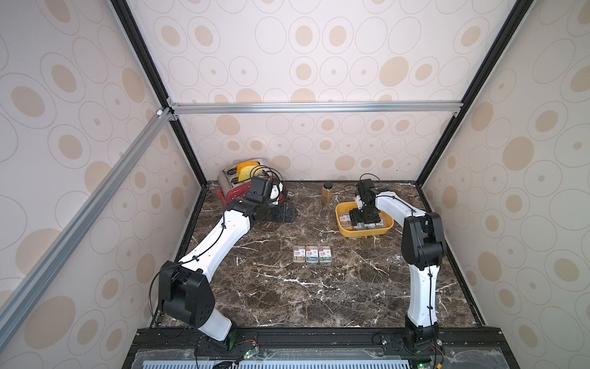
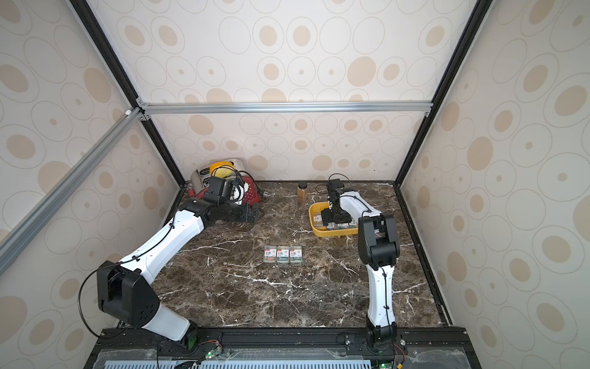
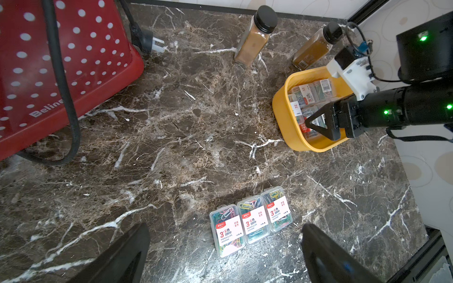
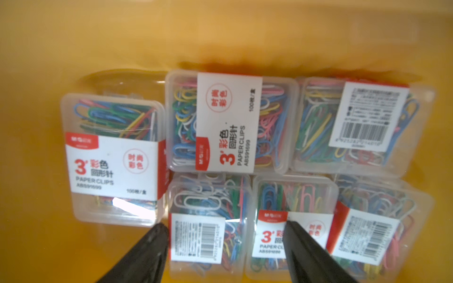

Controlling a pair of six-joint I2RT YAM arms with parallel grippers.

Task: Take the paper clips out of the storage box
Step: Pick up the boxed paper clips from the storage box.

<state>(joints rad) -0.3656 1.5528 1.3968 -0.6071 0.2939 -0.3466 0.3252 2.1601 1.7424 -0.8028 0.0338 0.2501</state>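
Top views: right pincer [image 1: 364, 219] reaches down inside the shallow yellow plastic storage box [image 1: 343, 228]. Three clear plastic cases of multicoloured paper clips [image 1: 312, 254] lie on the marble, well apart from it. Left pincer [image 1: 289, 216] is idle and wide open.

Left wrist: more cases fill the box beneath the right pincer [image 3: 318, 125].

Right wrist: black fingers [image 4: 152, 245] are spread astride a barcode-labelled case [image 4: 196, 240], not clamped. Risk: one finger overlaps the touching neighbour case [image 4: 272, 235], so closing could wedge there or drag both.
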